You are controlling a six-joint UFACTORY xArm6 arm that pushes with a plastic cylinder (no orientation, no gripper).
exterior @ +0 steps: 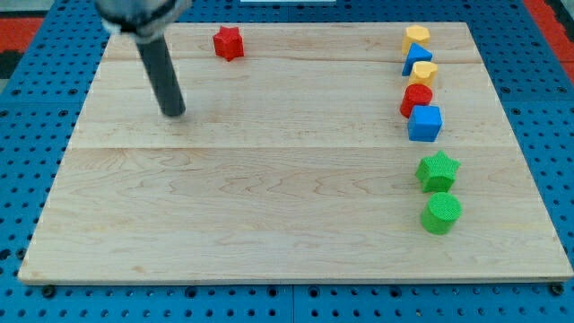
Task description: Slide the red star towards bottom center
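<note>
The arm enters from the view's top left, its dark rod slanting down and to the view's right, and my tip [174, 113] is sweeping just above the desk [251, 206] in the upper left part of the board. There is no claw on this arm — only the plain rod — so nothing is gripped or held. My tip stands well apart from every block; the nearest is the red star [229, 42], up and to the view's right of it.

The red star sits near the desk's top edge, left of centre, alone and clear of the others. It looks matte and chunky, with blunt points.

The desk is pale wood in long planks with fine grain, lying on a blue perforated base [27, 161].

Down the view's right side runs a column of blocks — a yellow block [416, 37] at the top, a blue block [416, 59], a second yellow block [423, 74], a red block [416, 99], and a blue cube [425, 123], all packed closely. Below them, slightly apart, sit a green star [438, 170] and a green cylinder [441, 213].
</note>
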